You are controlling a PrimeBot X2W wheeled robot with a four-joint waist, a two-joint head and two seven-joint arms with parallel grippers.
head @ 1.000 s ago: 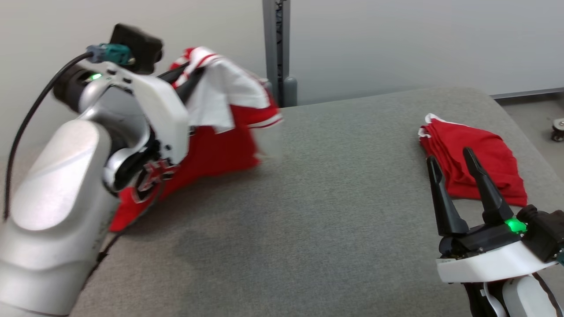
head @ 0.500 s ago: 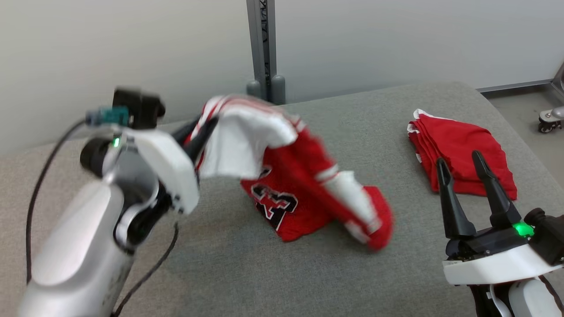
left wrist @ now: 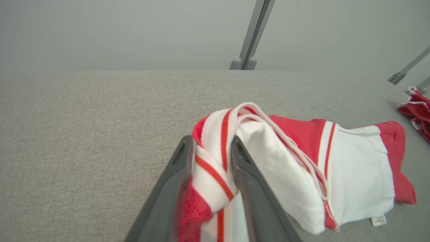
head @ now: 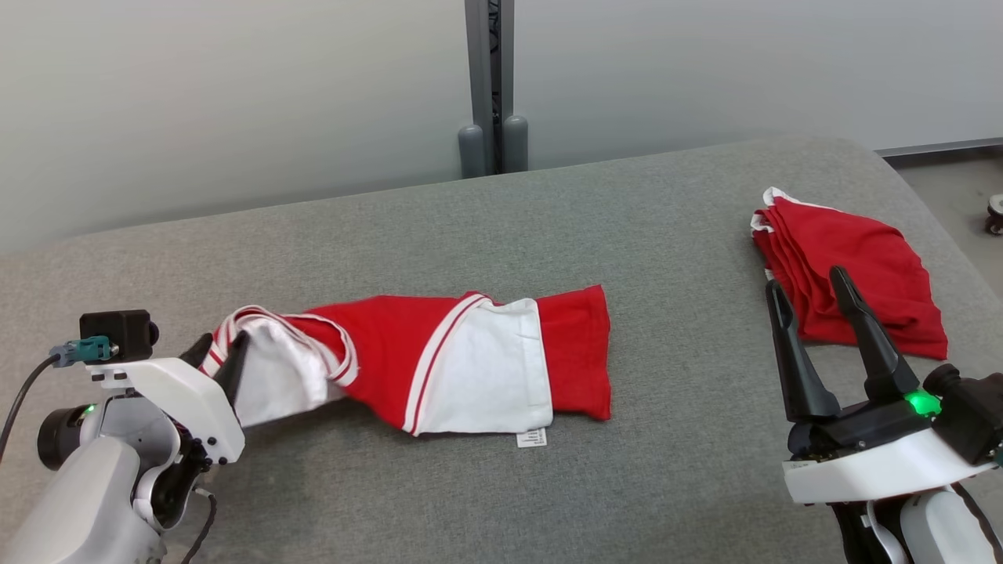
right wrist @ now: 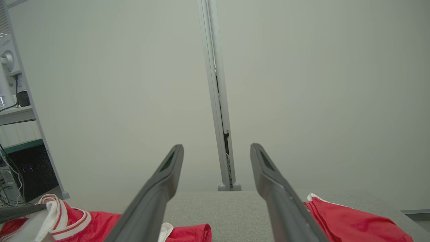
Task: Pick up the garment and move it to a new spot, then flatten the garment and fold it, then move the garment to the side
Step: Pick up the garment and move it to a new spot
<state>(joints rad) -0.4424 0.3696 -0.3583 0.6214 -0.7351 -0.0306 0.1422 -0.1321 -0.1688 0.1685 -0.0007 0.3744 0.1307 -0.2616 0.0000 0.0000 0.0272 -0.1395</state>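
Observation:
The garment (head: 439,368) is a red and white jersey stretched in a long crumpled band across the middle of the grey padded table (head: 627,204). Its striped left end rises off the table between the fingers of my left gripper (head: 222,345). In the left wrist view the striped trim (left wrist: 215,158) fills the gap of my left gripper (left wrist: 211,148), touching both fingers, with the rest of the garment (left wrist: 336,168) trailing right. My right gripper (head: 807,282) hovers open at the near right and holds nothing. The right wrist view shows my right gripper (right wrist: 216,148) open, with the garment (right wrist: 84,218) at the lower left.
A folded red cloth (head: 854,274) lies at the table's right end, just beyond my right fingertips. A grey post (head: 492,78) stands behind the table's far edge against the wall. A caster wheel (head: 993,215) sits on the floor at far right.
My left arm has swung the garment down from the air and drawn it leftward, so it now lies stretched on the table. The head camera shifted. The right gripper stayed put.

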